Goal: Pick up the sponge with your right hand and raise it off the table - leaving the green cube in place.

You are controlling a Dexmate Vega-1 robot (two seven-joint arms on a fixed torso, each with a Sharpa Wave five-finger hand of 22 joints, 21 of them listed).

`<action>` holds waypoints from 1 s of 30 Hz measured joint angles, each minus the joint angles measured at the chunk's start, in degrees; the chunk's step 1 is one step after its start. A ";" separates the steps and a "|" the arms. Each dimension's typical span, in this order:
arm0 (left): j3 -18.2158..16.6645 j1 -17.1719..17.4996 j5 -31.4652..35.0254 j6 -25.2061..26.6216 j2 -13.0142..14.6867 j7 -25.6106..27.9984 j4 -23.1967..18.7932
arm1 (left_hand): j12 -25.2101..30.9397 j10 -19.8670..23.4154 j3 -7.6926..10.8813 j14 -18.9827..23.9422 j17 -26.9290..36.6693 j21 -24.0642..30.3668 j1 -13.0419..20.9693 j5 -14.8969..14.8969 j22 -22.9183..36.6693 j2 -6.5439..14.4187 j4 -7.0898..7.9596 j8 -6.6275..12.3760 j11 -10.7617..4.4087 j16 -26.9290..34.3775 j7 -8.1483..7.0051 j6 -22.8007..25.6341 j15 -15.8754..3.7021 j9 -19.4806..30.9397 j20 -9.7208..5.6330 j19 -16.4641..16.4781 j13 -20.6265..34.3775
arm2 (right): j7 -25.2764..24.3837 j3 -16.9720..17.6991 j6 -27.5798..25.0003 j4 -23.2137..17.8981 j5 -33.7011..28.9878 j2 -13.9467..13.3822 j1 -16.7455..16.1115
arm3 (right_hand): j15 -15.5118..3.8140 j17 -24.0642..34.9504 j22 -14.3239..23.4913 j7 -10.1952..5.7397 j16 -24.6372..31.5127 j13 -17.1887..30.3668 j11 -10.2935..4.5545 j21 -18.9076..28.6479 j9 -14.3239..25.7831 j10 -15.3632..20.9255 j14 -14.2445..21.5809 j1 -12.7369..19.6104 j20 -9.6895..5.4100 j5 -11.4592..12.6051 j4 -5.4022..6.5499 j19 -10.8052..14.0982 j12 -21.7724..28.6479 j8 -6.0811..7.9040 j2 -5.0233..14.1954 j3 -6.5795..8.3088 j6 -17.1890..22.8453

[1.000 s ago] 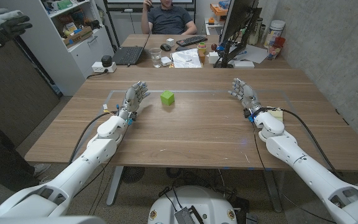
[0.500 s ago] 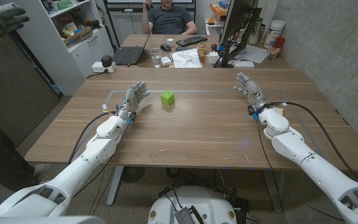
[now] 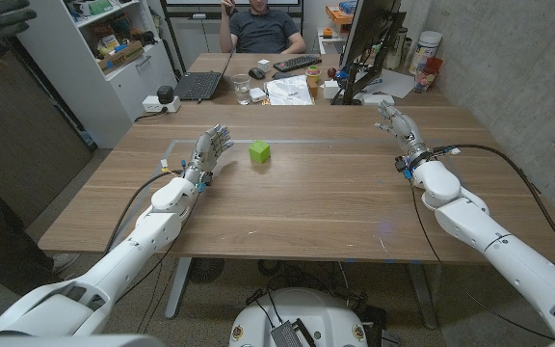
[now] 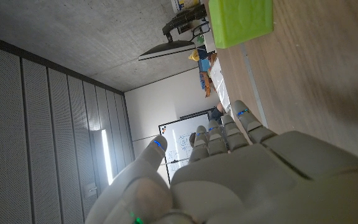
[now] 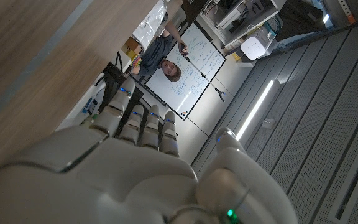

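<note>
Between two empty, loosely spread hands, left point(image 3: 207, 152) and right point(image 3: 399, 126), sits the green cube point(image 3: 260, 151).

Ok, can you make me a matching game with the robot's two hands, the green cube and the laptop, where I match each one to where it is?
Things:
1. left hand
2. right hand
3. green cube
4. laptop

Places:
A. on the far desk, near the seated person
B. near the table's far right corner
C. on the table, just beside the left hand
D. on the left, fingers apart, holding nothing

Pairs: 1-D, 2-B, 3-C, 4-A
</note>
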 measured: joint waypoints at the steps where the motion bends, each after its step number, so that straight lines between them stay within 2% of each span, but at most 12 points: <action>1: 0.04 -0.05 0.01 -0.03 -0.03 -0.04 0.06 | 0.00 0.00 0.00 0.00 0.00 0.00 0.00 0.00 0.00 0.00 0.00 0.00 0.00 0.00 0.00 0.00 0.00 0.00 0.00 0.00 0.00 | -0.40 0.31 -0.19 -0.67 -0.41 -0.54 -0.26 | 0.00 0.00 0.00 -0.04 0.00 0.00 0.00 0.00 0.00 0.00 0.00 0.00 0.00 0.04 0.00 0.00 0.00 0.00 0.00 0.00 0.00; 4: 0.09 -0.24 0.00 -0.17 -0.19 -0.32 0.19 | 0.00 0.00 0.00 0.00 0.00 0.00 0.00 0.00 0.00 0.00 0.00 0.00 0.00 0.00 0.00 0.00 0.00 0.00 0.00 0.00 0.00 | -1.52 0.84 -0.57 -1.46 -1.89 -1.42 -0.73 | 0.00 -0.27 0.00 -1.17 0.00 0.00 0.27 -0.12 0.00 -0.27 0.00 -0.07 0.18 0.11 -0.14 -0.18 0.00 0.00 -0.07 -0.33 -0.56; 10: 0.13 -0.53 -0.39 -0.32 -0.48 -1.10 0.26 | 0.00 0.00 0.00 0.00 0.00 0.00 0.00 0.00 -0.01 0.00 0.00 0.00 0.00 0.00 -0.01 -0.01 0.00 0.00 0.00 0.00 0.00 | -4.48 2.26 -2.75 -4.00 -5.53 -3.61 -2.17 | 0.22 -0.27 0.00 -1.98 0.00 0.00 0.40 -0.39 0.00 -0.68 0.21 -0.52 0.75 0.25 -0.18 -0.35 -0.34 -0.39 -0.96 -1.11 -0.92; 14: 0.16 -0.62 -0.46 -0.42 -0.52 -1.39 0.23 | 0.00 0.00 0.00 0.00 0.00 -0.35 0.00 0.00 0.00 0.00 0.00 0.00 0.00 0.00 -0.01 -0.01 0.00 0.00 0.00 0.00 0.00 | -6.59 3.44 -4.82 -6.34 -8.11 -5.40 -3.51 | 0.31 -0.27 0.00 -2.07 0.00 0.00 0.32 -0.79 0.00 -0.76 0.30 -0.73 0.94 0.43 -0.25 -0.54 -0.34 -0.39 -1.35 -1.17 -0.83; 18: 0.18 -0.71 -0.48 -0.47 -0.54 -1.46 0.00 | 0.00 0.00 0.00 0.00 -0.01 -0.35 0.00 0.00 0.00 0.00 0.00 0.00 0.00 0.00 -0.01 -0.01 0.00 0.00 0.00 0.00 0.00 | -8.19 3.44 -6.87 -6.34 -10.20 -5.40 -3.51 | 0.31 -0.26 -0.01 -2.07 0.00 0.00 0.10 -1.01 0.10 -0.54 0.30 -0.73 1.14 0.48 -0.26 -0.74 -0.34 -0.39 -1.35 -1.19 -0.83; 19: 0.18 -0.71 -0.52 -0.52 -0.54 -1.59 -0.03 | 0.00 0.00 0.00 0.00 -0.01 -0.35 0.00 0.00 -0.01 0.00 0.00 0.00 0.00 0.00 -0.01 -0.01 0.00 0.00 0.00 0.00 0.00 | -8.43 4.46 -7.25 -8.35 -10.52 -6.86 -4.76 | 0.30 -0.26 -0.01 -2.08 0.00 0.00 0.09 -1.01 0.23 -0.53 0.30 -0.73 1.14 0.48 -0.37 -0.74 -0.34 -0.39 -1.35 -1.29 -0.81; 23: 0.18 -0.71 -0.55 -0.52 -0.53 -1.59 -0.42 | 0.00 0.00 0.00 0.00 -0.01 -0.35 0.00 0.00 -0.01 0.00 0.00 0.00 0.00 0.00 -0.01 -0.01 0.00 0.00 0.00 0.00 0.00 | -9.64 4.75 -10.22 -8.96 -12.41 -7.31 -5.09 | 0.30 -0.53 -0.05 -2.27 0.00 0.00 0.09 -1.23 0.28 -0.53 0.30 -0.73 1.14 0.48 -0.48 -0.74 -0.34 -0.39 -1.35 -1.41 -0.62; 24: 0.18 -0.70 -0.59 -0.52 -0.50 -1.61 -0.50 | 0.00 0.00 0.00 0.00 -0.01 -0.35 0.00 0.00 -0.01 0.00 0.00 0.00 0.00 0.00 -0.01 -0.01 0.00 0.00 0.00 0.00 0.00 | -9.89 5.41 -11.34 -10.16 -12.86 -8.26 -5.79 | 0.32 -0.53 -0.10 -2.27 0.00 0.00 0.09 -1.45 0.28 -0.53 0.28 -0.73 1.16 0.48 -0.48 -0.76 -0.34 -0.39 -1.35 -1.41 -0.62; 30: 0.07 -0.32 -0.70 -0.52 -0.19 -1.64 -1.22 | 0.00 0.00 0.00 0.00 -0.01 -0.35 0.00 0.00 -0.01 0.00 0.00 0.23 0.00 0.00 -0.01 -0.01 0.00 0.00 0.00 0.00 -0.01 | -11.38 6.12 -16.33 -11.88 -15.17 -9.68 -6.70 | 0.31 -0.66 -0.15 -2.58 -0.69 -0.01 -0.29 -2.81 0.28 -1.58 -1.59 -0.73 1.33 1.02 -0.64 -3.01 -0.67 -0.39 -1.35 -1.57 -0.94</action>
